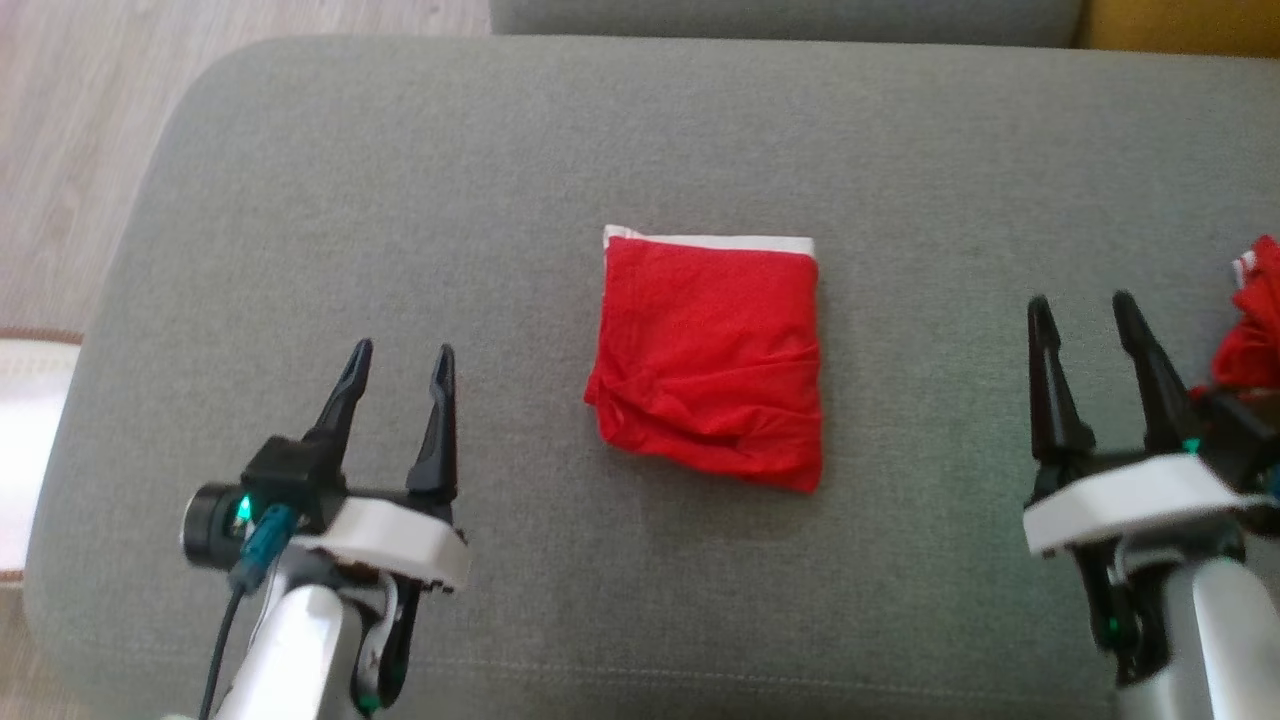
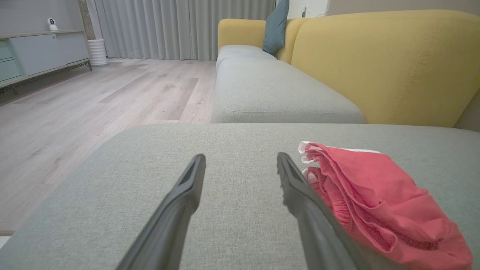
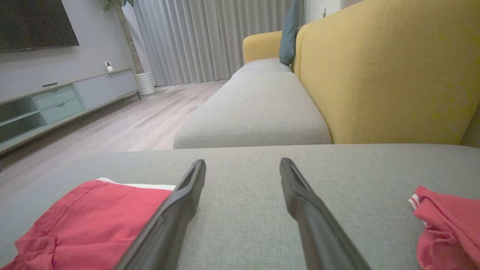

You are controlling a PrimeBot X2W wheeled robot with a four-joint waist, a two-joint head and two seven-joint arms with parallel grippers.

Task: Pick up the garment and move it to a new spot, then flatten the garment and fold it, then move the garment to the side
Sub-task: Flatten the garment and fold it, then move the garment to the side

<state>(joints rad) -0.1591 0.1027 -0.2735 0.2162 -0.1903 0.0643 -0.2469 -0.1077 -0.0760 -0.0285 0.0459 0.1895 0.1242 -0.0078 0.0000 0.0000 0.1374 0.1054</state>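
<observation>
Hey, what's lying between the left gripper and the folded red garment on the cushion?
Nothing. The head view shows a bare stretch of grey sofa cushion between the left gripper and the folded red garment.

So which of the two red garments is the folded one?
The flat red fabric square with a white edge, in the middle; the other red fabric garment, at the right edge, lies crumpled.

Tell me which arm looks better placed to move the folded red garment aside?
Probably the left. The left gripper stands open nearer the folded red garment on the grey sofa cushion; the open right gripper is farther off, beside a crumpled red garment.
</observation>
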